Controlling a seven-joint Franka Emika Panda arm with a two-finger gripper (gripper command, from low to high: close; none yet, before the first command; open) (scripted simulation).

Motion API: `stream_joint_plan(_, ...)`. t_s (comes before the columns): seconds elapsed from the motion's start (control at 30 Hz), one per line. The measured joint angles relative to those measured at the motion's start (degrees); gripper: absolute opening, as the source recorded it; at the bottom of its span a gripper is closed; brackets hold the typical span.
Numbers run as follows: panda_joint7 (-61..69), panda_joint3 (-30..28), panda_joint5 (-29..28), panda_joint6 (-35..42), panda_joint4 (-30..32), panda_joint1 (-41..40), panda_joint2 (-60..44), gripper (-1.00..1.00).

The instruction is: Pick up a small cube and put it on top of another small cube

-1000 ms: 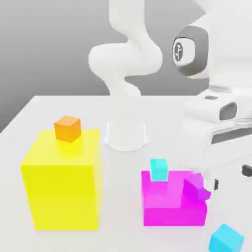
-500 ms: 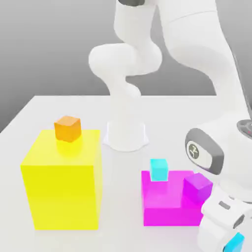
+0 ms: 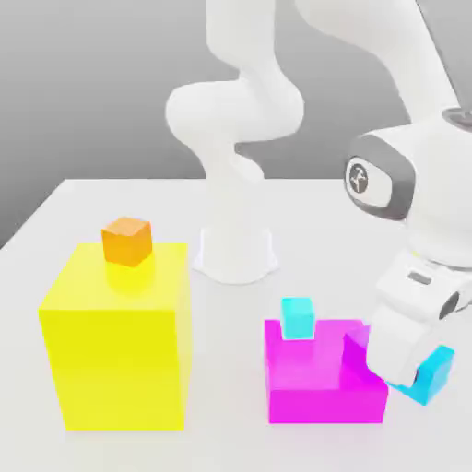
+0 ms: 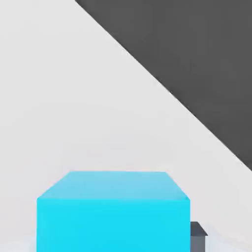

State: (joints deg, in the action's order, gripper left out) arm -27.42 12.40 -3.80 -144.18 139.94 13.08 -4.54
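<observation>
My gripper (image 3: 418, 377) is shut on a small cyan cube (image 3: 433, 372), held just off the white table (image 3: 83, 207) by the magenta block's (image 3: 318, 383) side at the exterior view's right. In the hand view this cube (image 4: 113, 216) sits close up, with one dark fingertip (image 4: 198, 236) against its side. A second small cyan cube (image 3: 298, 316) stands upright on the magenta block's top, near its back left corner, apart from the gripper. My white hand (image 3: 406, 318) covers the block's right part.
A large yellow block (image 3: 120, 346) stands at the exterior view's left with a small orange cube (image 3: 127, 241) on top. The arm's white base (image 3: 236, 253) rises behind the blocks. The hand view shows the table's edge (image 4: 162, 83) with dark ground beyond it.
The jaws went from open to shut on the cyan cube at the table's front right. The hand has since risen with the cube, which now hangs beside the magenta block.
</observation>
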Motion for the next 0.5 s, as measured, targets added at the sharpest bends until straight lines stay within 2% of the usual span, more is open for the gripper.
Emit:
stream_joint_plan(0.23, 9.88, -0.75, 6.63, 4.68, 9.21, 1.51, 14.28, -1.0)
stream_joint_plan(0.37, 9.8, -0.65, 5.72, -2.62, 11.73, 1.43, 9.44, -1.0)
stream_joint_plan(0.4, 9.4, -0.72, 5.14, -4.66, 12.13, 1.39, 7.78, 1.0)
stream_joint_plan(0.5, 9.4, -0.72, 5.14, -4.66, 12.13, 1.39, 7.78, 1.0)
